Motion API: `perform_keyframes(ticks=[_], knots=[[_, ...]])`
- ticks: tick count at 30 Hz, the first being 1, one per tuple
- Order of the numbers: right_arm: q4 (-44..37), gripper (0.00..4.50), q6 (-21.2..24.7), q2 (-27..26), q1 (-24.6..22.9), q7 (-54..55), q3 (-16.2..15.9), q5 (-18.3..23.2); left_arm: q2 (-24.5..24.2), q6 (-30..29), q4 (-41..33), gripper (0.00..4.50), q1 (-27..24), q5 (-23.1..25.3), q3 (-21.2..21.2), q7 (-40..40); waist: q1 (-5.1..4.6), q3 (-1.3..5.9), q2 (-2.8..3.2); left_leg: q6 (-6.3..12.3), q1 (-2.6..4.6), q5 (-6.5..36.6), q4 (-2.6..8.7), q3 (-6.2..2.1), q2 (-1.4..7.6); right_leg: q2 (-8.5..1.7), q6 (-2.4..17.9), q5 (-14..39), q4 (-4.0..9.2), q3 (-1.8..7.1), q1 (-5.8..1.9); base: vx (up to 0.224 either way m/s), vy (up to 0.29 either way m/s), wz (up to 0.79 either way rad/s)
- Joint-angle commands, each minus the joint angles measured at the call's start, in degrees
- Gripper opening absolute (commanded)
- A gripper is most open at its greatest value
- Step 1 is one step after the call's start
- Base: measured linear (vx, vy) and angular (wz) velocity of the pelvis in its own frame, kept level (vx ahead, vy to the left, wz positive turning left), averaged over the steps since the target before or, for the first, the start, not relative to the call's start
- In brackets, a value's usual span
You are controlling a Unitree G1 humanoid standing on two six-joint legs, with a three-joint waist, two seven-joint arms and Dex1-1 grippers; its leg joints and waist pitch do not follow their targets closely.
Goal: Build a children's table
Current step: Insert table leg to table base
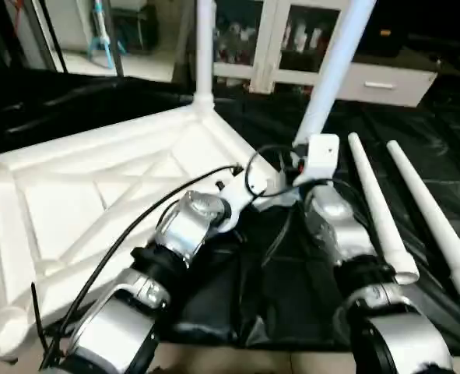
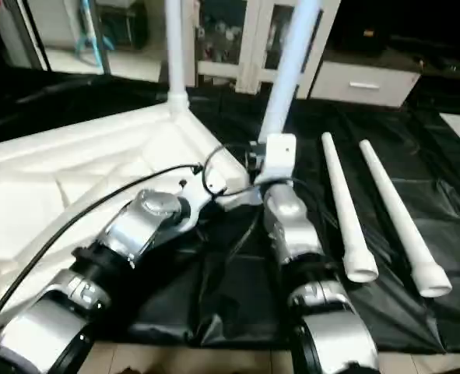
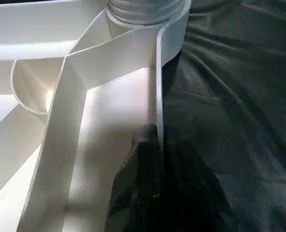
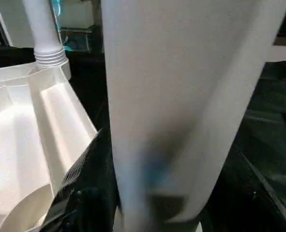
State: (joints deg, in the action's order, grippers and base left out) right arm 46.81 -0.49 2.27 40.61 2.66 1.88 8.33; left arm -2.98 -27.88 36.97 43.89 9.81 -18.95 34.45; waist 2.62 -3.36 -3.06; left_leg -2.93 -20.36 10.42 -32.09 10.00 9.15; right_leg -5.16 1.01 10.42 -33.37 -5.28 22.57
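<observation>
Legs come next: one leg (image 1: 204, 47) stands screwed into the upside-down table top (image 1: 97, 195) on the black tabletop (image 2: 416, 132). The right hand (image 4: 133, 193) holds a second leg (image 1: 335, 62) near its corner. The left hand (image 3: 155, 159) pinches the top's rim. Two legs (image 2: 342, 202) lie waiting. No boxes or bins here.

One tabletop (image 1: 97, 195), four legs (image 1: 373, 206), two standing, two lying.

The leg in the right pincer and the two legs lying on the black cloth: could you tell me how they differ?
The held leg stands tilted, its lower end by the tabletop's corner; the two loose legs lie flat on the black cloth. The held leg is gripped by the right pincer; nothing touches the loose ones. All are white tapered tubes.
</observation>
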Motion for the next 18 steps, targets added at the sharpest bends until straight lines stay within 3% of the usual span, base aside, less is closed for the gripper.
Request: perform_keyframes(ticks=[1, 4, 8, 9, 13, 14, 15, 18], knots=[[9.9, 1.85, 4.3, -0.2, -4.3, 1.8, 1.2, -0.9, 0.9, 1.9, -2.8, 0.0, 3.8, -0.9, 0.6, 0.0, 0.05, 3.22, 0.86, -0.78, 0.47, 20.7, 4.4, -1.58, 4.26, -4.57, 9.1, 15.5, 4.75, 3.75, -1.49, 0.0, 0.0, 0.0], [10.9, 1.85, 3.1, -0.2, -3.8, 0.7, 1.4, -0.7, 0.8, 2.2, -2.1, 0.0, 4.0, -1.0, 0.6, 0.0, 0.16, 3.46, 0.81, 0.44, 0.11, 16.4, 4.21, -1.34, 4.2, -4.53, 10.4, 11.3, 4.21, 3.66, -2.1, 0.0, 0.0, 0.0], [10.1, 1.85, 1.9, -0.2, -3.7, -3.7, 0.7, -0.5, 0.8, 2.4, -1.7, 0.0, 4.1, -1.1, 1.1, 0.0, 0.2, 3.41, 0.88, 1.24, 0.03, 15.1, 4.1, -1.21, 4.3, -4.46, 11.4, 9.4, 4.03, 3.57, -2.28, 0.0, 0.0, 0.0], [9.7, 2.41, 1.5, -0.3, -3.7, -4.6, 0.6, -0.4, 0.8, 2.5, -1.6, 0.0, 4.2, -1.1, 1.1, 0.0, 0.24, 3.41, 0.87, 1.34, 0.12, 15.7, 4.09, -1.19, 4.33, -4.51, 11.4, 10.5, 4.15, 3.56, -2.29, 0.0, 0.0, 0.0], [8.1, 2.66, -0.4, -0.2, -3.7, -7.8, 0.2, 0.1, 0.5, 2.8, -1.2, 0.0, 4.2, -1.2, 1.3, 0.1, 0.45, 3.77, 0.93, 1.82, 0.11, 12.9, 3.78, -1.09, 4.41, -4.58, 12.8, 6.9, 3.74, 3.58, -2.55, 0.0, 0.0, 0.0], [7.5, 2.94, -0.7, -0.1, -3.8, -8.3, 0.0, 0.0, 0.4, 2.8, -1.2, 0.0, 4.2, -1.2, 1.3, 0.2, 0.66, 4.16, 0.68, 2.59, 0.07, 9.5, 3.44, -1.04, 4.44, -4.56, 13.5, 2.2, 2.96, 3.54, -2.82, 0.0, 0.0, 0.0], [6.4, 2.94, -1.1, 0.0, -4.0, -9.5, 0.1, 0.4, 0.2, 2.9, -0.9, 0.0, 4.3, -1.3, 1.4, 0.2, 0.7, 3.95, 0.72, 4.29, -0.09, 7.1, 3.31, -0.88, 4.31, -4.36, 14.6, -0.9, 2.72, 3.45, -2.77, 0.0, 0.0, 0.0], [2.2, 3.25, -1.0, 0.8, -5.2, -12.9, 0.0, 1.4, -0.2, 3.3, -0.5, 0.0, 4.6, -1.4, 1.6, 0.4, 0.92, 3.91, 0.8, 6.01, -0.13, 6.5, 3.1, -0.77, 4.39, -4.64, 15.5, -0.6, 2.8, 3.41, -3.03, 0.0, 0.0, 0.0]])
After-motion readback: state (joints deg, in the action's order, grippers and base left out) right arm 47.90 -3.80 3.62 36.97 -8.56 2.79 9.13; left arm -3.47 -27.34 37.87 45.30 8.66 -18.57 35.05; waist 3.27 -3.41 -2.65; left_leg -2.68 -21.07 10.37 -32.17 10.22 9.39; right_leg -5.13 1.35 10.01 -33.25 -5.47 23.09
